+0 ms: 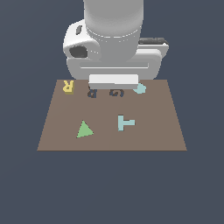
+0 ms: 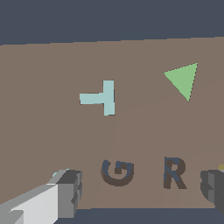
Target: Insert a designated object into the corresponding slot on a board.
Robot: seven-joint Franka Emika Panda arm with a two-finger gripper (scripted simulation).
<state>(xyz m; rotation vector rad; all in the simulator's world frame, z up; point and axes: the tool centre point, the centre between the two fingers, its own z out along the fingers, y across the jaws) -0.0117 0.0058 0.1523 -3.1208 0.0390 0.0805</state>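
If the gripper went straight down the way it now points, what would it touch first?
Most likely bare board, around the dark G-shaped recess. The gripper is open, its fingers straddling the G and R recesses. The yellow R block lies off to the side. Depth is uncertain.

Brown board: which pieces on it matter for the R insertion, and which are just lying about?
Belongs to the job:
yellow R block, at the board's corner
dark R-shaped slot
brown board
gripper, open and empty

Just lying about:
green triangle
pale teal T
dark G-shaped recess
teal piece, partly hidden
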